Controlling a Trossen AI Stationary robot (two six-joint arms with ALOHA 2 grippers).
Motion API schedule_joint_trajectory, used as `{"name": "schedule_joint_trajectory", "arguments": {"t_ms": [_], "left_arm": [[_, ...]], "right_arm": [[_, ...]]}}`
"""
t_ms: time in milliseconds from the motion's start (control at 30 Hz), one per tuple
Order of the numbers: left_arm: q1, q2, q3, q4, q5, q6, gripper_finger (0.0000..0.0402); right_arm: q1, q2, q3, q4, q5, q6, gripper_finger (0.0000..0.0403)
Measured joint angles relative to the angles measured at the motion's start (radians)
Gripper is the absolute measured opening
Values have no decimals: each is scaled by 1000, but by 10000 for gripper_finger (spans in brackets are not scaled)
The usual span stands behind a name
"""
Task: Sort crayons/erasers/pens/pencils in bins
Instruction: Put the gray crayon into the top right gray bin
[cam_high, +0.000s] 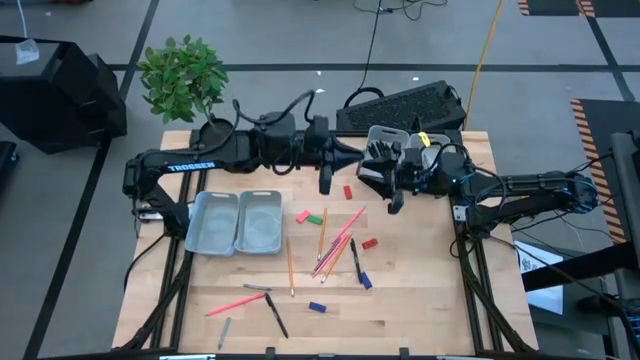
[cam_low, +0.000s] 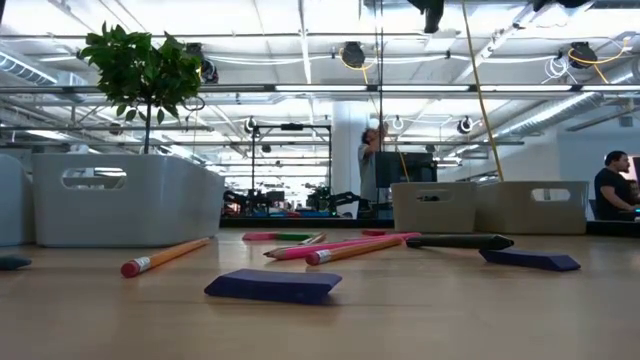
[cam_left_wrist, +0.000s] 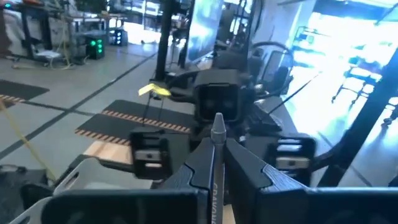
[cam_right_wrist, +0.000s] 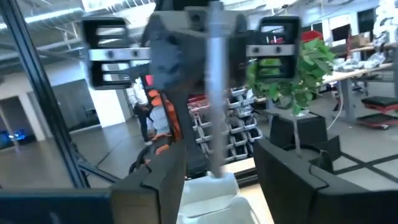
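A grey crayon (cam_left_wrist: 217, 134), slim with a pointed tip, was pinched in the left tool (cam_left_wrist: 216, 163) and held raised above the surface (cam_high: 400, 290) facing the right tool (cam_right_wrist: 217, 163), whose fingers were spread on either side of it. Pencils (cam_high: 335, 250) lay scattered below.

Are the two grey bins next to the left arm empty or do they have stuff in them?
Empty: the high view shows both bins with bare floors.

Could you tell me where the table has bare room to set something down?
The wood is bare right of the blue eraser towards the table's right edge. It is crowded mid-table, around the pencil cluster beside the left bins.
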Motion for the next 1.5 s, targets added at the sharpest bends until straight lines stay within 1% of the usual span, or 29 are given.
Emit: {"name": "schedule_joint_trajectory", "arguments": {"t_ms": [133, 267, 400, 567, 600, 733, 800, 867, 933, 1033, 1133, 1233, 1333, 1400, 1500], "left_arm": [[-13, 14, 1, 12, -1, 0, 30], [-13, 32, 0, 17, -6, -8, 30], [-13, 27, 0, 20, -8, -3, 30], [-14, 28, 0, 19, -11, 7, 31], [-14, 28, 0, 19, -10, 6, 31], [-13, 28, 0, 2, -11, -8, 33], [-13, 28, 1, -16, -8, -3, 42], [-10, 18, 1, -48, 7, 0, 63], [-8, 11, 0, -60, 15, 6, 92], [-3, -29, 0, -149, 15, 42, 145], [-1, -86, 1, -265, -30, 83, 196], [2, -155, 0, -401, -82, 133, 240], [3, -231, 1, -506, -147, 143, 270], [3, -275, 1, -587, -200, 142, 284], [3, -334, 1, -700, -273, 114, 292]], "right_arm": [[3, 0, 0, 0, -25, -7, 164], [3, 0, 0, -1, -25, 3, 135], [3, 0, 0, -8, -25, 3, 91], [3, 0, 0, -9, -25, 32, 24], [3, 0, 0, -9, -22, 35, 17], [3, 0, 0, -14, -23, 54, 19], [3, 1, -2, -17, -23, 63, 18], [2, 1, -2, -10, -22, 62, 17], [-6, -5, 3, -20, -15, 59, 17], [-22, -8, 58, -152, 43, 32, 17], [-56, -9, 173, -387, 102, -10, 17], [-117, -7, 300, -637, 154, -40, 17], [-192, -5, 398, -859, 218, -54, 17], [-259, -6, 448, -992, 257, -47, 17], [-385, -7, 466, -1193, 320, -10, 17]]}}
